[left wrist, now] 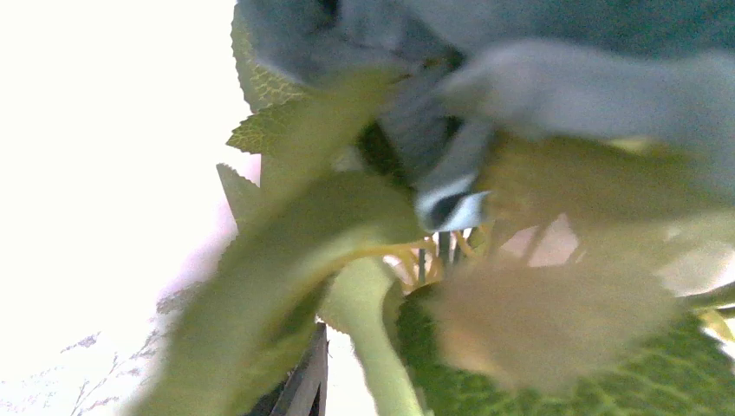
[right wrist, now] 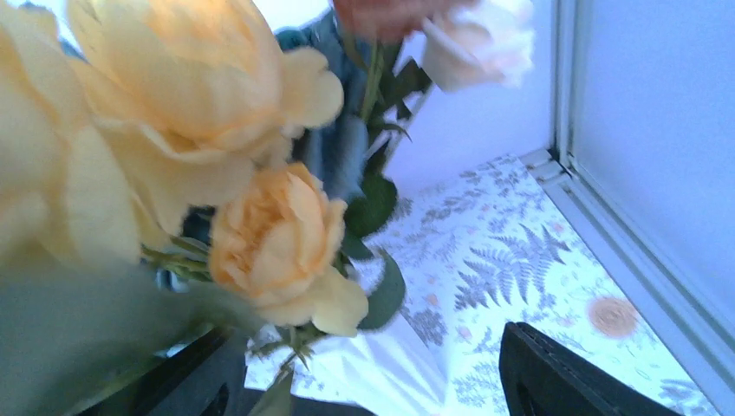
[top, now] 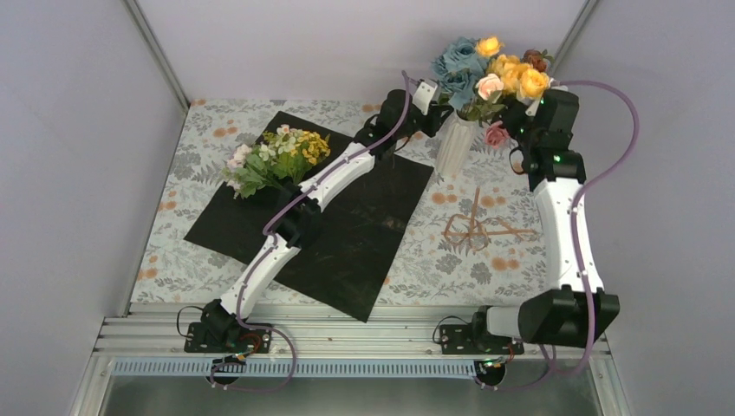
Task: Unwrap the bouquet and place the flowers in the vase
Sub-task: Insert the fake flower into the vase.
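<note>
Crowding between the wide-spread right fingers, the blue, yellow and pink artificial flowers stand in the tall ribbed white vase just beside them. The left fingers are buried in leaves, their gap unreadable. Light, springy, top-heavy, I'd say: grip the stems low, not the soft blooms.

The left arm and right arm are shown clad in white shells, with black joints and black bases. Purple cables are looped alongside each (green lights are lit at the right wrist). The right gripper is finished in black.
</note>
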